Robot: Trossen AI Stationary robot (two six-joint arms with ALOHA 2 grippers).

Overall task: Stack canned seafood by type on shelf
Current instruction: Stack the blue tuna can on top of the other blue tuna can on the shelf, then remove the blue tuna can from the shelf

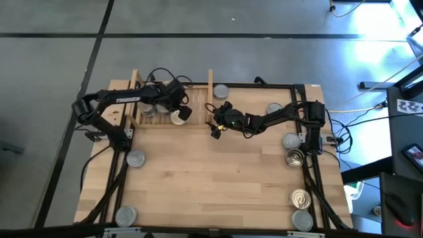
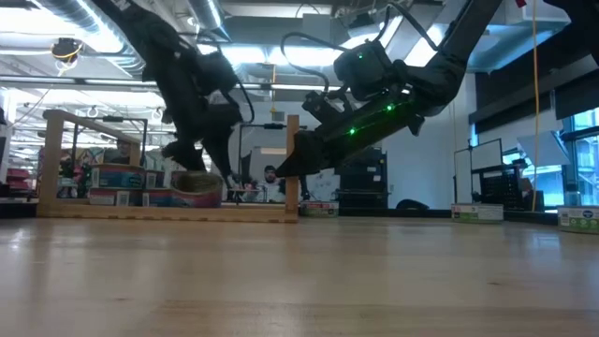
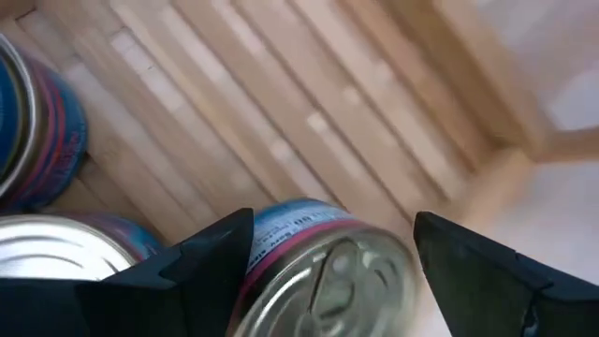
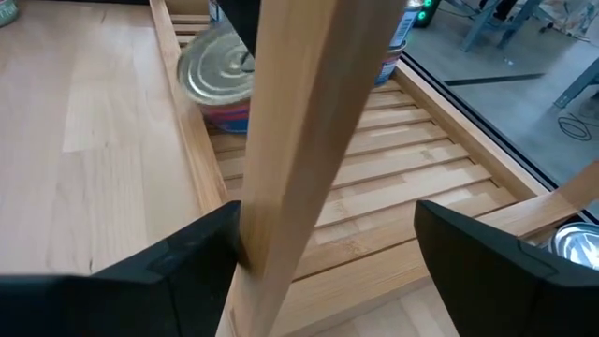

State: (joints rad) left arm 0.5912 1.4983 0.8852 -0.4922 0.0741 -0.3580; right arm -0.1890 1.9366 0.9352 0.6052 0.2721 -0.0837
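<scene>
Fingers of the left gripper (image 3: 323, 271) hold, tilted between them, a short round metal tin (image 3: 328, 276) on the slatted light-wood shelf (image 3: 281, 103), probably stiff, slippery, best pinched across its side wall, while the right gripper (image 4: 323, 253) stands open around the shelf's side board (image 4: 299, 140).
</scene>
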